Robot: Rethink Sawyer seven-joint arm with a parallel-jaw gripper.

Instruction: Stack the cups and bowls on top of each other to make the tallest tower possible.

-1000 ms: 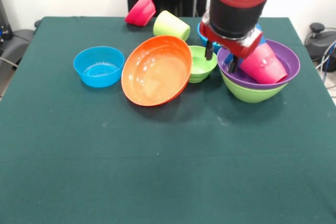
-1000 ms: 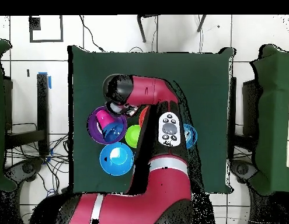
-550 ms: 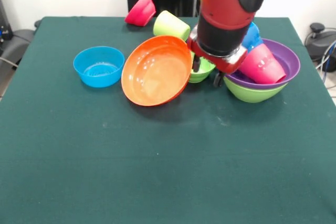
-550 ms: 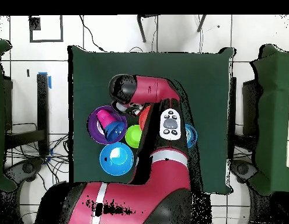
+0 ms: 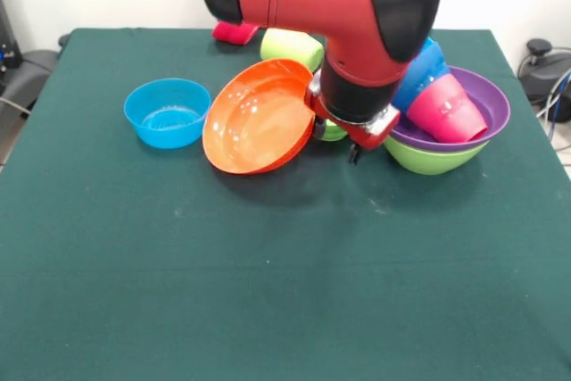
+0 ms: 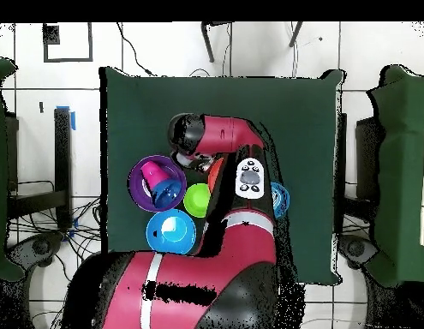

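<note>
The tower stands at the right: a large lime-green bowl (image 5: 428, 158) holds a wide purple bowl (image 5: 486, 104), in which a pink cup (image 5: 443, 110) lies tilted. A blue bowl (image 5: 419, 69) leans on that cup. My gripper (image 5: 336, 142) hangs low between the tower and the large orange bowl (image 5: 257, 118), open, its left finger against the orange rim. This bowl is tipped up on its edge. The small lime-green bowl (image 5: 332, 132) is almost hidden behind my wrist. From overhead it shows as a green bowl (image 6: 196, 200) beside the purple bowl (image 6: 138, 176).
A small light-blue bowl (image 5: 168, 111) sits upright at the left. Behind the arm lie a lime-green cup (image 5: 290, 45) on its side and a pink-red bowl (image 5: 234, 33), mostly hidden. Overhead, a large light-blue bowl (image 6: 170, 231) sits near the robot's base.
The gripper left the purple bowl and moved toward the orange bowl, dropping low. The orange bowl has been nudged aside and tipped up more steeply.
</note>
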